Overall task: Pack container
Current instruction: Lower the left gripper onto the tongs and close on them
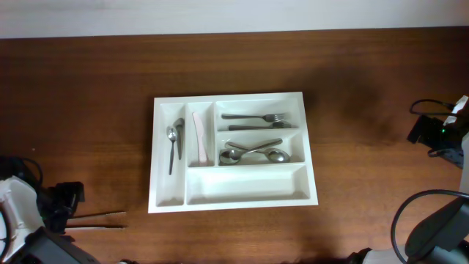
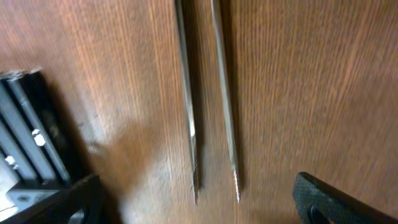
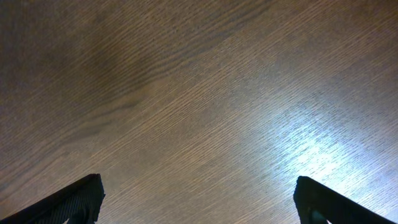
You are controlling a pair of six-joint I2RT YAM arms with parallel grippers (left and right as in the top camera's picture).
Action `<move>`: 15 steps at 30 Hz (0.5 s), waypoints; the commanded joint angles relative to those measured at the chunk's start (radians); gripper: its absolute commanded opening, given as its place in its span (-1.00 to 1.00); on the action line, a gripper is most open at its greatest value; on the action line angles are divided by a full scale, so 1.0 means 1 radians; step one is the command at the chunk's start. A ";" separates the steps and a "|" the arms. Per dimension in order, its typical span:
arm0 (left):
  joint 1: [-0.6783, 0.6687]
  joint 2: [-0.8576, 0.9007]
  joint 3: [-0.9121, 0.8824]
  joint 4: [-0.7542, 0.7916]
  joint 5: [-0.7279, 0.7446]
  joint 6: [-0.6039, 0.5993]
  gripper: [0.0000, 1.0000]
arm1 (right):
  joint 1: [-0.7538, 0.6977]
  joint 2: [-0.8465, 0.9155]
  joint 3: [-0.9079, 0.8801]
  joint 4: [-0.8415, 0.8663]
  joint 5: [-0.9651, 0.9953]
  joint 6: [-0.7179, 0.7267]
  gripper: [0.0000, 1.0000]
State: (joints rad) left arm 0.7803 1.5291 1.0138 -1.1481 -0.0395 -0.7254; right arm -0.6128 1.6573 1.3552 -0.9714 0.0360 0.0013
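Observation:
The container [image 1: 232, 202], a big white cutlery tray, lies in the middle of the table. Its slots hold small spoons [image 1: 174, 141], a pale flat piece [image 1: 199, 139], forks [image 1: 255, 120] and larger spoons [image 1: 253, 152]; the long front compartment [image 1: 245, 183] is bare. Two thin metal chopsticks [image 1: 99, 220] lie on the wood left of the tray. My left gripper [image 2: 199, 208] is open just behind their pointed tips [image 2: 194, 180], touching neither. My right gripper [image 3: 199, 208] is open over bare wood at the table's right side, holding nothing.
The left arm [image 1: 51, 209] fills the front left corner and the right arm [image 1: 440, 132] with its cables fills the right edge. The dark wooden table [image 1: 366, 81] runs to a pale wall at the back.

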 commanded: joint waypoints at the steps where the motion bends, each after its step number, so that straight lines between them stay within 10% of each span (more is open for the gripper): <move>1: 0.005 -0.013 -0.049 0.035 -0.020 -0.018 0.99 | -0.003 0.005 0.000 0.000 0.001 0.006 0.98; 15: 0.005 0.021 -0.114 0.195 -0.010 -0.072 0.99 | -0.003 0.005 0.000 0.000 0.001 0.006 0.98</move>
State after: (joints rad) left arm 0.7803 1.5295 0.9077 -0.9562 -0.0418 -0.7570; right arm -0.6128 1.6573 1.3552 -0.9714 0.0360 0.0002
